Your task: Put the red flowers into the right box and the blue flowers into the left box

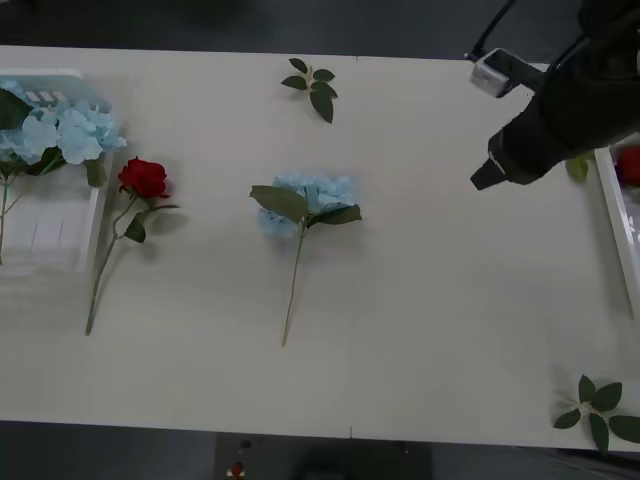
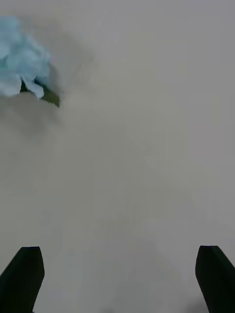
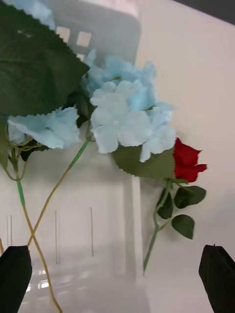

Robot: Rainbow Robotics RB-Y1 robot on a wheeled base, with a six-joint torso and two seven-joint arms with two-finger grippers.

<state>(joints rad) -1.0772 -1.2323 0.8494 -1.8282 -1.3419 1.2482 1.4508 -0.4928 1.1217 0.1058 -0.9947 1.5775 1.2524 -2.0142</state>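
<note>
Already sorted: we see pale sky-blue hydrangea clusters [image 1: 58, 132] with large green leaves lying in the left box [image 1: 90, 215], the shallow translucent white plastic tray with a slotted base at the worktop's left edge; the left wrist view shows two thin stems crossing inside it.
Right box: we see just the raised rim of the clear plastic tray [image 1: 618, 215] at the right edge, with a red patch inside it that we judge to be a rose already delivered; how many lie there we cannot tell.
Still to move: one red rose [image 1: 144, 178] on a long green stem lies on the pale worktop [image 1: 430, 320] just beside the left box, and one blue hydrangea [image 1: 312, 196] lies near the middle.
Not part of the job: loose green leaf sprigs [image 1: 312, 88] at the far edge and the near right corner.
Right end effector [image 2: 117, 276]: released and empty, black fingers spread wide, hovering over bare worktop near the right box.
Left end effector [image 3: 117, 274]: released and empty, poised over the left box.
Progress: we judge the sorting well along, two flowers remaining.
Writing: no brand, label or text that we can read.
</note>
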